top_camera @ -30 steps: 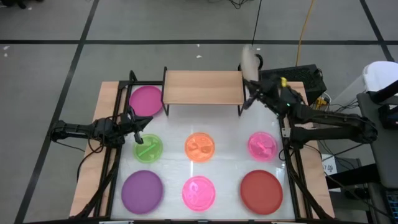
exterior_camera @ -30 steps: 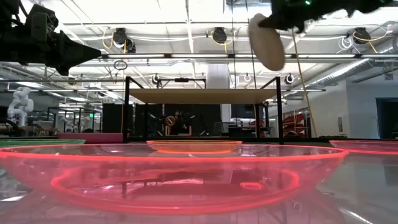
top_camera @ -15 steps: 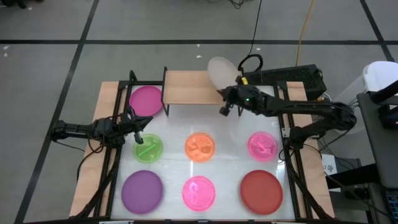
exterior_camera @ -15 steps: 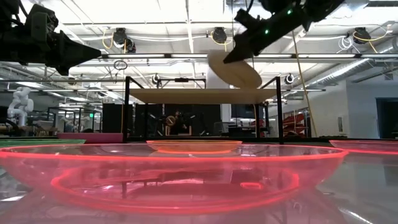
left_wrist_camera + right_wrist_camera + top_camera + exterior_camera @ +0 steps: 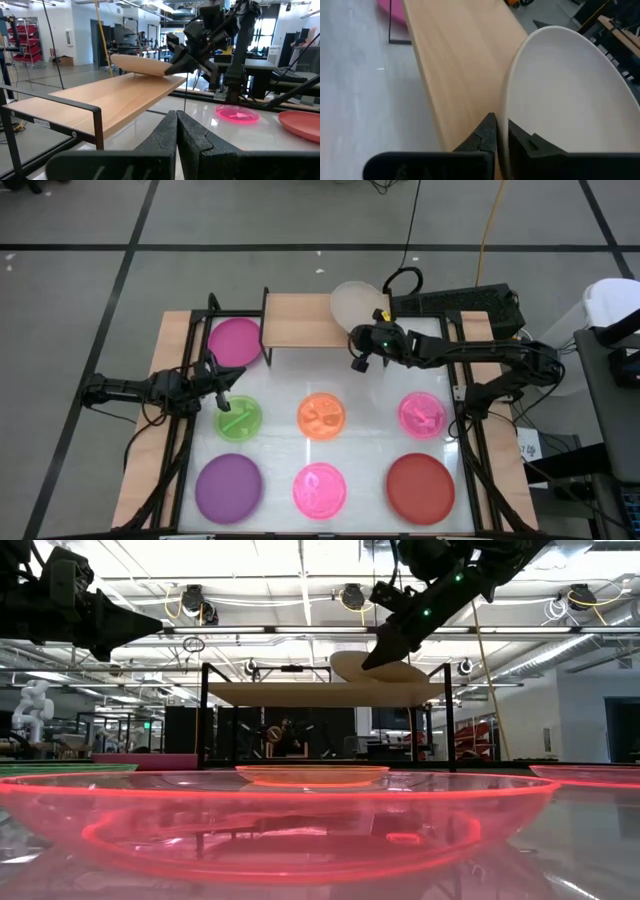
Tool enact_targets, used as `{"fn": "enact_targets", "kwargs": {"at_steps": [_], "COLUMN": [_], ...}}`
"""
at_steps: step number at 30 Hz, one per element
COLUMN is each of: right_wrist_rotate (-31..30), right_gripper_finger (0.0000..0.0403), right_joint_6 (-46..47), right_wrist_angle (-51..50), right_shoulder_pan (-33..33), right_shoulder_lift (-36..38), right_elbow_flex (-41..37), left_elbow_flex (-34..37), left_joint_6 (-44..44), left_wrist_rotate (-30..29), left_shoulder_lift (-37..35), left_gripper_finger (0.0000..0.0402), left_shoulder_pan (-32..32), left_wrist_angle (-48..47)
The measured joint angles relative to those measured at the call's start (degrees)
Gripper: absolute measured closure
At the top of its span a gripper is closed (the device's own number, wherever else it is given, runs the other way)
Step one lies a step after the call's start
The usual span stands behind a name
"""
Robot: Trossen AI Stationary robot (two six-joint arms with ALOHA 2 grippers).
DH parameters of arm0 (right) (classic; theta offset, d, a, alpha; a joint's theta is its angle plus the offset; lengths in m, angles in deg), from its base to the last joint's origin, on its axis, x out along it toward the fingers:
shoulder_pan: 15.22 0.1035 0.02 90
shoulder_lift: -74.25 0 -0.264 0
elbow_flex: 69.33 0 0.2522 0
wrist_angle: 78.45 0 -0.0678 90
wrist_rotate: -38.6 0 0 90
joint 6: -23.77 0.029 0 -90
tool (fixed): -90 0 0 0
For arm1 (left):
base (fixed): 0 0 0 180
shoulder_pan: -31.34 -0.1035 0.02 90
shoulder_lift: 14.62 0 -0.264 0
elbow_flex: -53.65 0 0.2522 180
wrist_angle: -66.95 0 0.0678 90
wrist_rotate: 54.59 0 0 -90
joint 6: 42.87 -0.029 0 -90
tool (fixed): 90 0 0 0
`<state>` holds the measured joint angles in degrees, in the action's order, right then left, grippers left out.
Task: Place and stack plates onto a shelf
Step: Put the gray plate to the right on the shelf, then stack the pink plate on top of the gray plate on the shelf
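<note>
The left gripper (image 5: 222, 379) waits pinched closed and empty beside the green plate (image 5: 238, 420), well apart from the shelf (image 5: 310, 321). The right gripper (image 5: 362, 345) pinches the near rim of the beige plate (image 5: 355, 302), which tilts away from its fingers over the shelf's right end, far edge raised off the board; lowering comes next.

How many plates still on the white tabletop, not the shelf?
7. Back left, a large magenta plastic plate; middle row holds small green, orange and pink plates; front row holds large purple, small pink, large red. None look hidden.
</note>
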<state>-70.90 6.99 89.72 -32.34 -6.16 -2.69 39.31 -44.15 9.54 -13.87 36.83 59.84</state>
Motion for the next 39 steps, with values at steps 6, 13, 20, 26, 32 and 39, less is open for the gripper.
{"fn": "enact_targets", "kwargs": {"at_steps": [6,13,20,26,32,39], "right_wrist_rotate": [4.2,6.1,6.2,6.2,6.1,6.3], "right_gripper_finger": [0.0376,0.0374,0.0347,0.0304,0.028,0.0279], "right_joint_6": [2.1,2.6,2.1,2.1,1.9,4.0], "right_wrist_angle": [-0.8,-2.1,-2.0,-0.9,1.4,0.4], "right_shoulder_pan": [0.0,0.0,0.0,0.0,0.5,5.0], "right_shoulder_lift": [0.0,0.0,0.0,0.1,4.8,15.8], "right_elbow_flex": [0.0,-0.1,-0.1,-0.1,-0.2,-0.2], "left_elbow_flex": [0.0,0.0,0.0,0.0,0.0,0.0], "left_joint_6": [0.0,0.0,0.0,0.0,0.0,0.0], "left_wrist_rotate": [0.0,0.0,0.0,0.0,0.0,0.0], "left_shoulder_lift": [0.0,0.0,0.0,0.0,0.0,0.0], "left_gripper_finger": [0.0394,0.0394,0.0394,0.0394,0.0394,0.0394], "left_shoulder_pan": [0.0,0.0,0.0,0.0,0.0,0.0], "left_wrist_angle": [0.0,0.0,0.0,0.0,0.0,0.0]}}
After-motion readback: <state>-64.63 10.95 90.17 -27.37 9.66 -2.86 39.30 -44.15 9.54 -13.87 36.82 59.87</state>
